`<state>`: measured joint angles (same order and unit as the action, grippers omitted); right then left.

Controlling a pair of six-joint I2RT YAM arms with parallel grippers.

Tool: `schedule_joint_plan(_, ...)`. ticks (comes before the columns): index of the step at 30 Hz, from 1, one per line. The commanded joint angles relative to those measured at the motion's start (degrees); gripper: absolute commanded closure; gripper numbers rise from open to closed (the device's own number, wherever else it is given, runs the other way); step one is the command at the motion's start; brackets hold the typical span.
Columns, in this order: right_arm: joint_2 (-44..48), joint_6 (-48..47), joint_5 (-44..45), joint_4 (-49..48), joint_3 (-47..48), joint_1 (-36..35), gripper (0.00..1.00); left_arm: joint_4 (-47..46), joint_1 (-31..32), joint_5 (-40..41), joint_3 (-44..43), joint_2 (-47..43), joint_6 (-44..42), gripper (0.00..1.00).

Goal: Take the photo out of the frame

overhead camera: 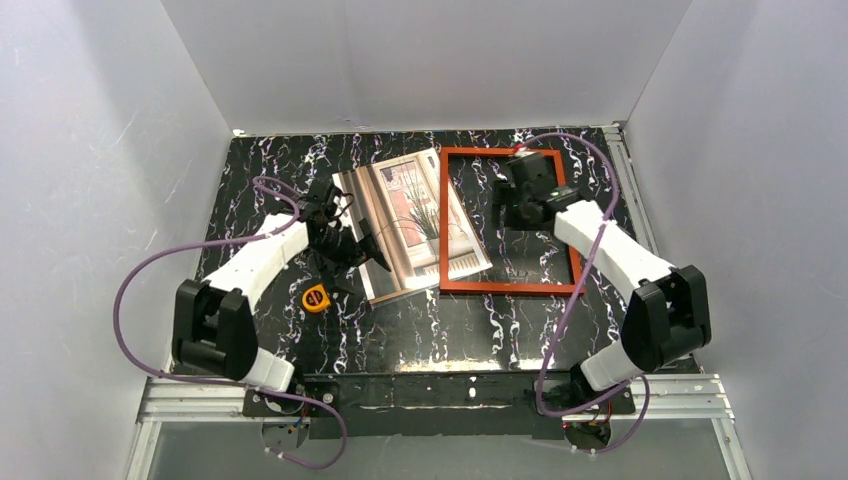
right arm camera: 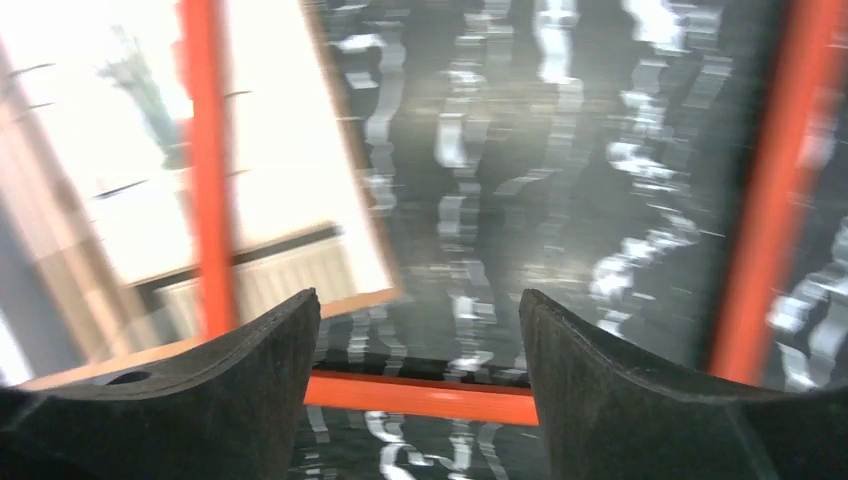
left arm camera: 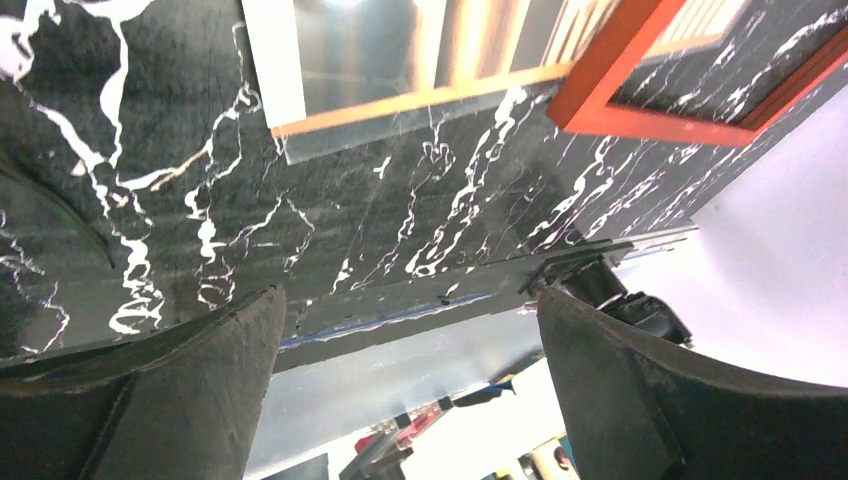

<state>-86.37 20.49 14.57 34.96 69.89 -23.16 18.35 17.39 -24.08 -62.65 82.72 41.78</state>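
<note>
- Top external view, nearest edge: both arms are bolted side by side at the rim of the black, white-veined worktop [overhead camera: 460,330].
- A small yellow tape measure [overhead camera: 316,298] lies on the worktop just beside the left arm.
- Left hand [left arm camera: 408,310]: fingers spread wide with nothing between them. It hangs by the near left edge of the photo [overhead camera: 415,220], and whether it touches the print cannot be told.
- The photo lies face up and skewed on the worktop, mostly to the left of the frame [overhead camera: 510,287]. Its right part reaches inside the border, and the frame's left rail crosses over it.
- The frame lies flat, with bare worktop showing through most of its opening.
- Right hand [right arm camera: 418,310]: fingers spread and empty. It hangs over the inside of the frame toward the far rail; its wrist view is blurred.
</note>
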Motion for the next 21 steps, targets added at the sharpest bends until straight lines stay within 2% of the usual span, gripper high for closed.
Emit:
schedule_joint_plan(1,-4.0,9.3,-6.0,-11.4,-0.8,-8.6,0.25,1.3,-1.2,-2.5,-2.2,6.0,1.5,0.02)
schedule_joint_plan(2,-6.0,10.0,-4.7,-11.3,0.9,-10.8,0.32,1.2,-1.4,-2.7,-3.0,7.7,1.7,0.02)
schedule_joint_plan(3,-8.1,10.5,-3.1,-10.5,2.7,-12.8,0.34,0.9,-1.5,-2.8,-3.8,9.2,1.8,0.02)
schedule_joint_plan(8,-18.0,12.0,3.7,-5.2,11.1,-19.2,0.35,0.2,-2.0,-2.3,-7.2,15.6,2.1,0.08)
schedule_joint_plan(16,-26.3,14.5,7.8,-1.8,15.8,-22.8,0.38,3.5,-2.4,1.2,-9.8,22.3,1.3,0.1)
schedule_joint_plan(21,-29.0,14.8,8.1,-2.1,15.4,-23.0,0.5,5.3,-2.6,2.9,-9.6,24.5,0.6,0.09)
